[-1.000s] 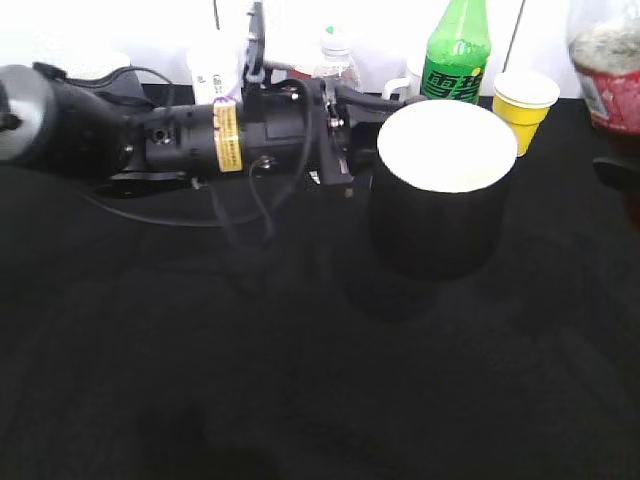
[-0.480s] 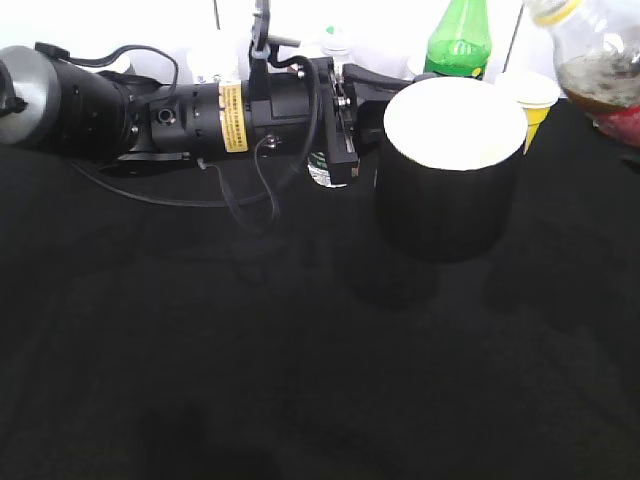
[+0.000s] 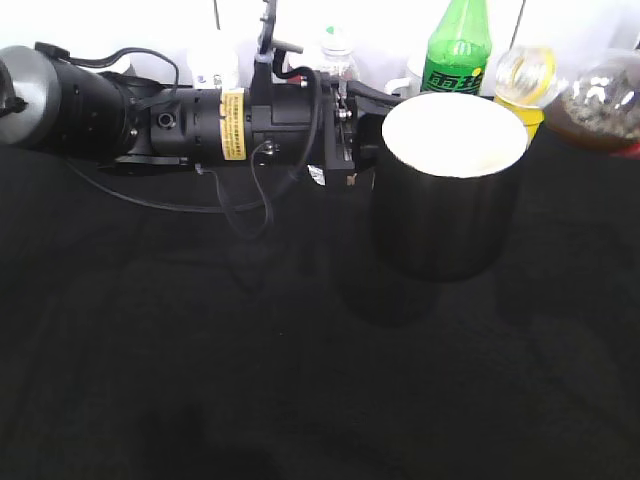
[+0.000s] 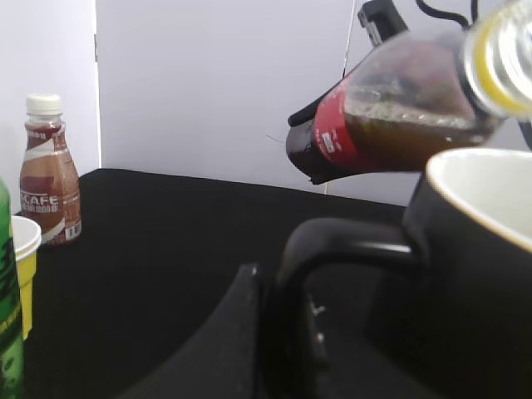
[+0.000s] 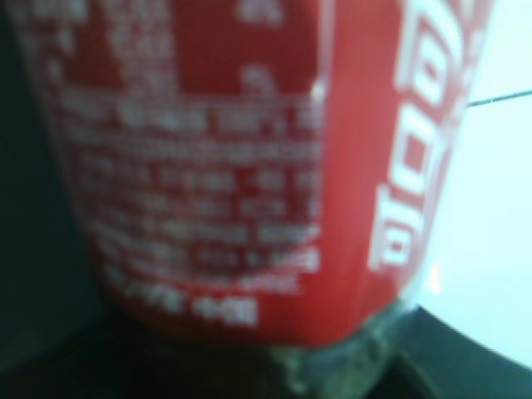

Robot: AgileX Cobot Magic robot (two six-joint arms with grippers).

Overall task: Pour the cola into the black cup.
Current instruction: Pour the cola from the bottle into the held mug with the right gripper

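The black cup (image 3: 445, 215), glossy with a white inside, hangs well above the black table. My left gripper (image 3: 352, 140) is shut on its side handle (image 4: 345, 241). The cola (image 3: 600, 105) is tipped nearly level at the upper right, with its open mouth (image 3: 523, 75) just behind the cup's far rim. In the left wrist view the cola (image 4: 399, 125) lies slanted above the cup's rim (image 4: 482, 195), and my right gripper (image 4: 306, 143) is shut on its lower body. The red label (image 5: 249, 166) fills the right wrist view. I see no stream of liquid.
A green soda bottle (image 3: 456, 45), a yellow paper cup (image 3: 528, 118) and a small clear water bottle (image 3: 335, 55) stand along the back edge. A brown coffee bottle (image 4: 48, 170) stands further off. The left arm (image 3: 150, 120) lies across the back left.
The cola has gone from upright to tipped, its mouth swinging down and left toward the cup's rim. The cup rose a little, then came back down.
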